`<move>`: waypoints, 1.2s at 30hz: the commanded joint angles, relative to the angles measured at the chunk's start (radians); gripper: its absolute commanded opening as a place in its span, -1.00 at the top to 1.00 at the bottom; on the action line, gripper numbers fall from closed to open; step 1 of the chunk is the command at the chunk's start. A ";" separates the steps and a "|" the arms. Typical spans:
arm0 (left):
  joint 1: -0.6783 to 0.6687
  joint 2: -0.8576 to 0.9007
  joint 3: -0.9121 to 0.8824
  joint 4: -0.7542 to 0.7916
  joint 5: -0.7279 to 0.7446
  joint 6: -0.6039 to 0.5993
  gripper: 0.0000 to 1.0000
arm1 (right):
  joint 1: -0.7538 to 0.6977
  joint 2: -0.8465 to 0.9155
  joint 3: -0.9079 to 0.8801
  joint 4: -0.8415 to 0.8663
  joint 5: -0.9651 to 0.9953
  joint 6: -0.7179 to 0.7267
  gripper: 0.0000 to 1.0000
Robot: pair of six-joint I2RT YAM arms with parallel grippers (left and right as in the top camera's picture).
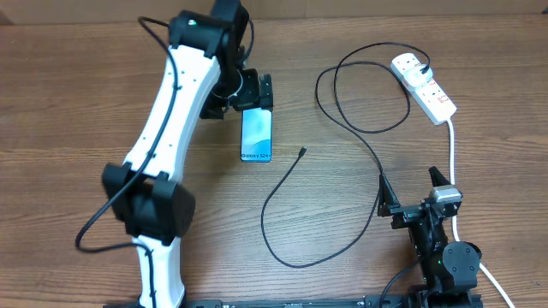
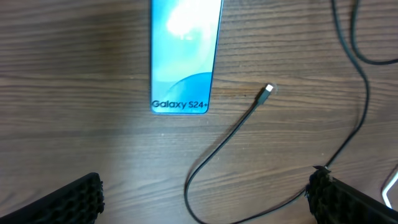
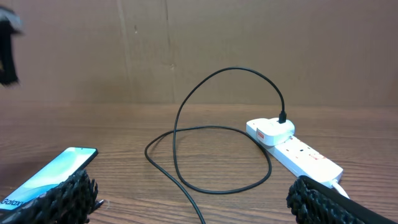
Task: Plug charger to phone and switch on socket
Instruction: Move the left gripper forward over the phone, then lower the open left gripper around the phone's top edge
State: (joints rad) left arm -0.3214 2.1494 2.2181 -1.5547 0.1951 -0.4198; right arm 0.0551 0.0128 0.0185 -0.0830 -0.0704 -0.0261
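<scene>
The phone [image 1: 256, 135] lies flat on the wooden table, blue screen up, "Galaxy S24+" text at its near end; it also shows in the left wrist view [image 2: 183, 56] and the right wrist view [image 3: 53, 171]. The charger's black cable [image 1: 360, 128] loops from its plug [image 1: 409, 64], seated in the white socket strip [image 1: 431, 94], to its connector tip [image 1: 303, 151], which lies loose just right of the phone [image 2: 268, 89]. My left gripper [image 1: 253, 96] is open and empty over the phone's far end [image 2: 205, 211]. My right gripper [image 1: 415, 192] is open and empty, near the front right [image 3: 196, 205].
The socket's thick white lead [image 1: 452, 154] runs toward the front edge beside my right arm. The cable's long loop [image 1: 282, 222] lies across the table's middle. A brown cardboard wall [image 3: 199, 50] stands behind the table.
</scene>
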 commanded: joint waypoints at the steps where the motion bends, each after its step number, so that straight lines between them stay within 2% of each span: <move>1: -0.009 0.051 0.023 0.017 0.037 -0.003 -1.00 | 0.005 -0.010 -0.010 0.003 0.013 -0.002 -1.00; 5: -0.027 0.088 0.023 0.048 -0.011 -0.006 -1.00 | 0.005 -0.010 -0.010 0.003 0.013 -0.002 -1.00; 12: -0.088 0.149 0.021 0.121 -0.227 -0.041 -0.99 | 0.005 -0.010 -0.010 0.003 0.013 -0.002 -1.00; 18: -0.095 0.187 0.018 0.161 -0.278 -0.037 -1.00 | 0.005 -0.010 -0.010 0.003 0.013 -0.002 -1.00; 32: -0.092 0.202 -0.029 0.234 -0.275 -0.039 -1.00 | 0.005 -0.010 -0.010 0.003 0.013 -0.002 -1.00; 36: -0.092 0.202 -0.077 0.262 -0.253 -0.079 -1.00 | 0.005 -0.010 -0.010 0.003 0.013 -0.002 -1.00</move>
State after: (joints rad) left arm -0.4168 2.3310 2.1777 -1.3025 -0.0643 -0.4637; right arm 0.0547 0.0128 0.0185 -0.0830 -0.0700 -0.0261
